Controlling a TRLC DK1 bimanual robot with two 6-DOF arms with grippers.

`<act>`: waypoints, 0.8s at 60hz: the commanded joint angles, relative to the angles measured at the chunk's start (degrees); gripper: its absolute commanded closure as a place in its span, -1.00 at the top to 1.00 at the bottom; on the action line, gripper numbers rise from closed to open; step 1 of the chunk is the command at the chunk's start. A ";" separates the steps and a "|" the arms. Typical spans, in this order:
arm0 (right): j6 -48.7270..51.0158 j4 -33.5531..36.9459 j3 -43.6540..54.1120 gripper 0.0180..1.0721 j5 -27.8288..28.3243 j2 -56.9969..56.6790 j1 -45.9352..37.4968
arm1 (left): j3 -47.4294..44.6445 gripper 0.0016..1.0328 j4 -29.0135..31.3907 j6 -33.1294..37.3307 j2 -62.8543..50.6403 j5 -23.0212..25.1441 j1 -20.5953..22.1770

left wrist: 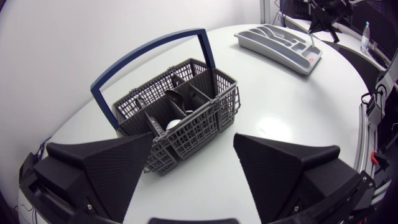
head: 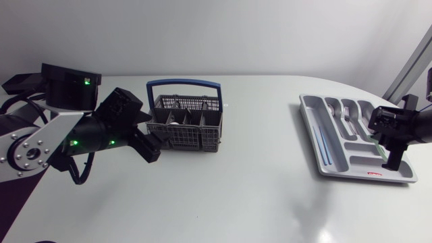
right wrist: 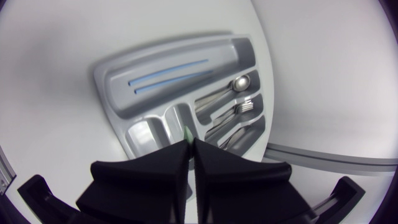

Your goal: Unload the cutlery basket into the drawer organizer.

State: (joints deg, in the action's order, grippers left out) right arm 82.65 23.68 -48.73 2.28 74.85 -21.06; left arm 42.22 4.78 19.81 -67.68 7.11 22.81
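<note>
The grey cutlery basket (head: 185, 125) with a blue handle stands left of the table's middle. Its compartments hold a few metal pieces (left wrist: 175, 119). My left gripper (head: 154, 135) is open just left of the basket, and in the left wrist view the basket (left wrist: 180, 106) lies ahead of its spread fingers (left wrist: 102, 168). The grey drawer organizer (head: 317, 145) lies at the right. Over its near right corner my right gripper (head: 391, 158) is shut on a thin green stick (head: 379, 152). The stick's tip (right wrist: 185, 132) pokes out between the closed fingers, above a small compartment.
The organizer (right wrist: 118, 93) holds two blue sticks (right wrist: 168, 73) in its long compartment, a spoon (right wrist: 239, 83) and a fork (right wrist: 245, 107) in others. The table's curved edge runs close behind the organizer. Bare white tabletop separates basket and organizer.
</note>
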 commanded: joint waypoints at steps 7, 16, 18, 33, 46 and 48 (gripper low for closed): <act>6.82 -3.47 -0.84 -0.89 -2.46 8.38 -5.04 | 1.29 0.76 -0.29 1.98 -1.40 -0.43 0.57; 8.67 -6.98 -0.66 -0.89 -4.13 11.90 -5.84 | 1.46 0.76 -0.29 2.69 -1.58 -0.52 0.40; 9.11 -7.69 -0.49 -0.89 -4.39 12.43 -5.75 | 1.55 0.76 -0.29 2.86 -1.67 -0.52 0.31; 10.69 -11.47 1.09 -0.30 -6.24 17.52 -5.04 | 2.08 0.76 -0.38 4.71 -2.63 -0.87 -0.22; 7.96 -14.89 2.41 0.89 -5.10 14.10 -4.78 | 5.16 0.76 -0.64 6.82 -4.83 -0.87 -2.33; 7.26 -14.63 2.32 0.90 -5.10 13.66 -4.60 | 5.60 0.76 -0.64 7.08 -5.18 -0.87 -2.33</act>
State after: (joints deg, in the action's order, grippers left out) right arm 90.96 9.13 -47.77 -2.98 90.45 -26.28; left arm 45.25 4.75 24.80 -71.59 6.50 21.06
